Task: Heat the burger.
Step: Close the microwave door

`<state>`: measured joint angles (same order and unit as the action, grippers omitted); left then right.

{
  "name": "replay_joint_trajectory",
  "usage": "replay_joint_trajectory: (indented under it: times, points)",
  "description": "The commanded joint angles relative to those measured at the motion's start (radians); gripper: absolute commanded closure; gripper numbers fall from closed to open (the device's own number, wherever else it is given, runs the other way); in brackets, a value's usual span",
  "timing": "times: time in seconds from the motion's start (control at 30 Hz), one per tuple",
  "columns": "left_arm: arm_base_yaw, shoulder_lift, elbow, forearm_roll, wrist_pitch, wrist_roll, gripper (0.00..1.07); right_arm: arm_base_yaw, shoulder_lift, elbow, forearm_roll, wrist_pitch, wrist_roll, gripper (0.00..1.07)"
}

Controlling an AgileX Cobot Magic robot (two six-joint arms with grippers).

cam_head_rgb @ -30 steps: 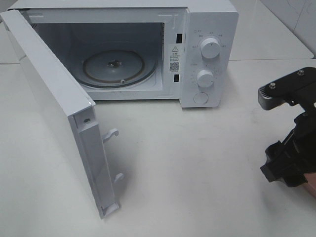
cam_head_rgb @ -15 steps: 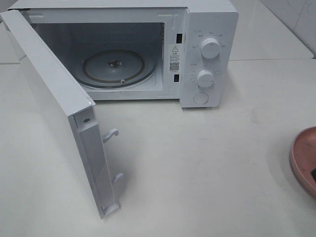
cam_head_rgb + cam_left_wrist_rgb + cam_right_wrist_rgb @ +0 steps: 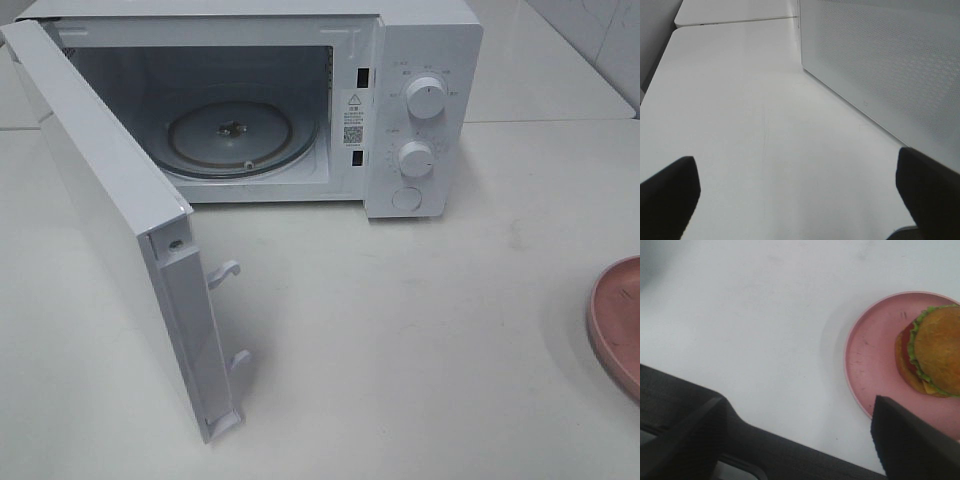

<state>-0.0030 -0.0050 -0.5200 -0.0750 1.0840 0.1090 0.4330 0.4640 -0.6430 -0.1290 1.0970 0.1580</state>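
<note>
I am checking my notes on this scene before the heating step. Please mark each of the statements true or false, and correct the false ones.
1. The microwave door is closed. False: it stands wide open.
2. The burger sits on the pink plate. True.
3. The glass turntable already carries the burger. False: the turntable is bare.
4. The right gripper is shut on the burger. False: its fingers stand apart and hold nothing.
5. The left gripper is open above the bare table. True.
</note>
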Motion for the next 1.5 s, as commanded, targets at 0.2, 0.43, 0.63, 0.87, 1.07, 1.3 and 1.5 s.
replay_joint_trajectory:
  times: [0.2, 0.43, 0.63, 0.87, 1.07, 1.3, 1.5]
  points:
    - [-0.001, -0.006, 0.003, -0.001, -0.012, -0.003, 0.06, -0.133, -0.1, 0.064, 0.017, -0.003, -0.055, 0.31]
    - [-0.001, -0.006, 0.003, -0.001, -0.012, -0.003, 0.06, -0.22, -0.274, 0.137, 0.018, -0.097, -0.065, 0.31]
    - [-0.001, -0.006, 0.003, -0.001, -0.012, -0.003, 0.06, -0.232, -0.355, 0.14, 0.041, -0.101, -0.099, 0.31]
    - [-0.001, -0.006, 0.003, -0.001, -0.012, -0.003, 0.06, -0.232, -0.479, 0.14, 0.051, -0.102, -0.114, 0.32]
    - [-0.001, -0.005, 0.003, -0.001, -0.012, -0.003, 0.06, -0.231, -0.49, 0.14, 0.053, -0.102, -0.111, 0.33]
    - [-0.001, -0.005, 0.003, -0.001, -0.012, -0.003, 0.06, -0.231, -0.487, 0.14, 0.053, -0.102, -0.112, 0.33]
    - [-0.001, -0.005, 0.003, -0.001, -0.012, -0.003, 0.06, -0.231, -0.487, 0.14, 0.053, -0.102, -0.112, 0.33]
